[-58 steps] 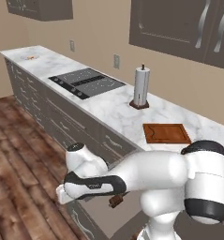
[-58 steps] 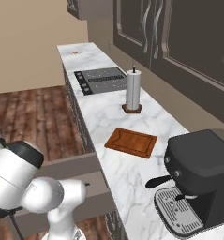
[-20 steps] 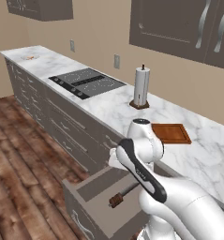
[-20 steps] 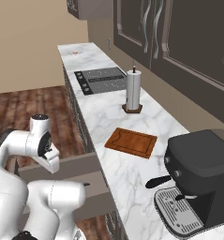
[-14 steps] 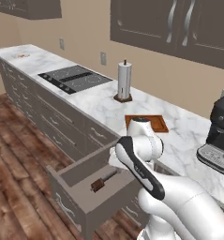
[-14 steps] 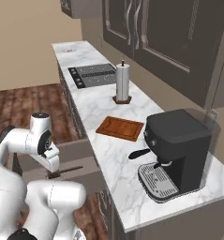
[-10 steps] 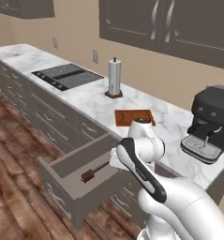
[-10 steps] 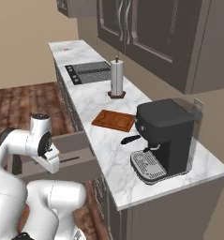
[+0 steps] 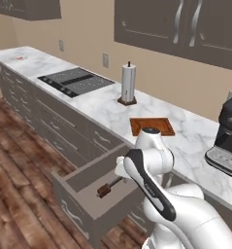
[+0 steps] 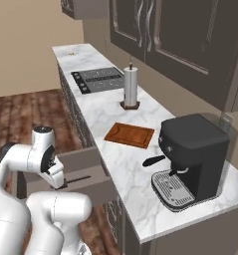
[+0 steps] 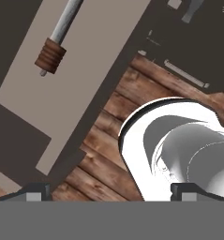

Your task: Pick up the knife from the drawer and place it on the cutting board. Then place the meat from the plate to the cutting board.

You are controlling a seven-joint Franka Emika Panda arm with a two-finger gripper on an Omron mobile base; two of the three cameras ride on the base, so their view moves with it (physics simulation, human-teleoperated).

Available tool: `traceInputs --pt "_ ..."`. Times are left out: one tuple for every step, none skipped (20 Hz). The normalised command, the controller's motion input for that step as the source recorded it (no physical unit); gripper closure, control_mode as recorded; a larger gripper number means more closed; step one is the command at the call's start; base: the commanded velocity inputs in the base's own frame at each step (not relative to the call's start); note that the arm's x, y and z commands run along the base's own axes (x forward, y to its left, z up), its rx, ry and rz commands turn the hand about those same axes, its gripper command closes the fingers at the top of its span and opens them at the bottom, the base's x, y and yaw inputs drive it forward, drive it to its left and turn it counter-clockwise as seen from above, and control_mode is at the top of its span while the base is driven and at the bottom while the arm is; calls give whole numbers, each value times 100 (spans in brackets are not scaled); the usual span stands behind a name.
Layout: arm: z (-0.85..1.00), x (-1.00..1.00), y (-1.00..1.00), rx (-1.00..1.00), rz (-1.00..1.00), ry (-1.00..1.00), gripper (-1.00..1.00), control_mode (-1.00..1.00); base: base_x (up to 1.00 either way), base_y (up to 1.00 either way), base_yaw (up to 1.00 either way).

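Inside the open drawer (image 9: pixel 83 194) lies the knife (image 9: pixel 107 187) — the claw (image 11: pixel 108 194), spread wide and empty above it, should drop onto the brown handle and close squarely before lifting toward the board (image 9: pixel 152 126).

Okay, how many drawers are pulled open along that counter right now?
1. The open drawer sits below the counter, in front of the cutting board, with the knife lying inside. The other drawer fronts look shut, though some are hidden behind the arm.
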Motion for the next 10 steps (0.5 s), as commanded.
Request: traceInputs --pt "0 0 0 0 0 0 -100 100 22 0 -9" --pt "0 0 0 0 0 0 -100 100 13 4 -9" --pt "0 0 0 0 0 0 -100 100 13 17 -9" --pt "0 0 0 0 0 0 -100 100 23 14 -9" --pt "0 0 0 0 0 0 -100 100 27 7 -8" --pt "0 0 0 0 0 0 -100 100 29 4 -7" --pt "0 0 0 0 0 0 -100 100 34 5 -7" --pt "0 0 0 0 0 0 -100 100 36 7 -7" --pt "0 0 0 0 0 0 -100 100 34 10 -5" --pt "0 0 0 0 0 0 -100 100 36 16 -5"
